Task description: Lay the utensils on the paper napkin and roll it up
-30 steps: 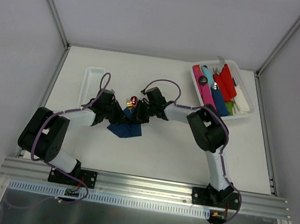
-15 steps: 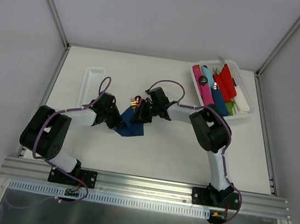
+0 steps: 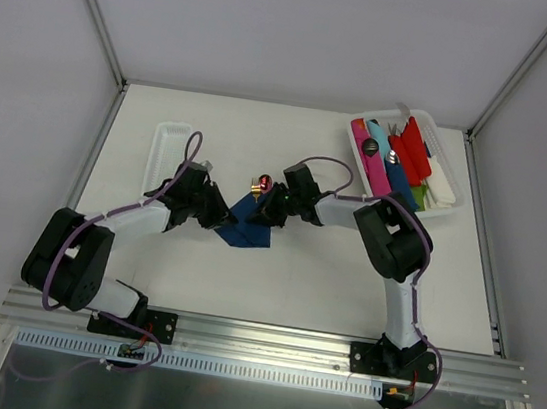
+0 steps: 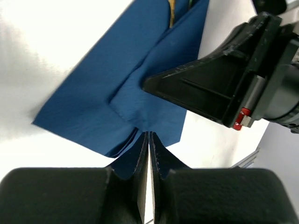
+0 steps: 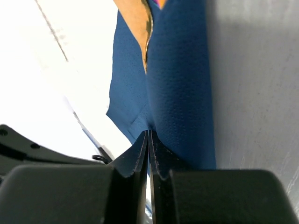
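The left gripper point(image 4: 148, 135) pinches shut on the dark navy-blue paper napkin point(image 4: 93, 107) at its left edge. Shiny copper utensils point(image 3: 263, 183) poke from the napkin's top, and the right gripper point(image 5: 148, 134) clamps its right fold. The bundle has shifted rightward, so rolling looks under way.

The paper napkin point(image 3: 246, 233) hides the utensils point(image 3: 263, 182) except their rounded heads.

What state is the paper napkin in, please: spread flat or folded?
Folded: the paper napkin shows overlapping layers with creases, pinched by the left gripper and right gripper.
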### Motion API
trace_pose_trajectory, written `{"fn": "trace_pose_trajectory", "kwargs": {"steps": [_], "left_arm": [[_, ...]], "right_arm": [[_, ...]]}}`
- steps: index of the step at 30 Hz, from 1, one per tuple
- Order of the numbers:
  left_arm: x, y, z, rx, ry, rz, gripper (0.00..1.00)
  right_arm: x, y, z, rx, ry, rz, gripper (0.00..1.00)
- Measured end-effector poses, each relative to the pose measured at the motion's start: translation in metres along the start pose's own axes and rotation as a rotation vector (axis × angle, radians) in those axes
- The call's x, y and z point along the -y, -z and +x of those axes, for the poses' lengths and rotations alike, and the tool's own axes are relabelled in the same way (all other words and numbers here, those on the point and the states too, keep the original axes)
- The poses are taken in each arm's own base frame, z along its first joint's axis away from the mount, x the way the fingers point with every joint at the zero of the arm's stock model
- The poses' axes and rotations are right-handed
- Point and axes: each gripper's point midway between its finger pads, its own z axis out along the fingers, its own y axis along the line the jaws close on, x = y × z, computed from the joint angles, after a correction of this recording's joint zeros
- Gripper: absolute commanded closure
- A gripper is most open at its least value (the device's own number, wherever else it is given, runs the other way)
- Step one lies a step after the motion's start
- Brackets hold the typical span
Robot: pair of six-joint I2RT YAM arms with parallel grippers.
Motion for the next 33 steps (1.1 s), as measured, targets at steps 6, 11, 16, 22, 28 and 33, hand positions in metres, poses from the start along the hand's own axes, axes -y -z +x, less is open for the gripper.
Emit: {"fn": "trace_pose_trajectory", "kwargs": {"steps": [6,11,16,22,28,33], "left_arm": [[0.008,-0.005,0.005,-0.015,-0.014,0.027,0.98],[0.006,-0.020,0.013,-0.044,0.001,0.025,0.98],[0.004,-0.034,0.020,-0.064,0.018,0.020,0.99],[-0.002,-0.046,0.025,-0.081,0.052,0.004,0.99],[-0.001,-0.050,0.025,-0.093,0.072,-0.003,1.00],[-0.004,-0.047,0.028,-0.106,0.048,-0.012,1.00]], "right_arm": [[-0.002,-0.003,0.001,0.005,-0.068,0.000,0.93],[-0.003,-0.004,0.001,0.005,-0.095,-0.002,0.93],[-0.003,-0.004,0.001,0.005,-0.103,-0.003,0.92],[-0.004,-0.004,0.001,0.005,-0.103,-0.004,0.92],[-0.005,-0.004,0.000,0.004,-0.067,-0.012,0.82],[-0.007,0.002,-0.003,-0.006,0.062,-0.021,0.74]]}}
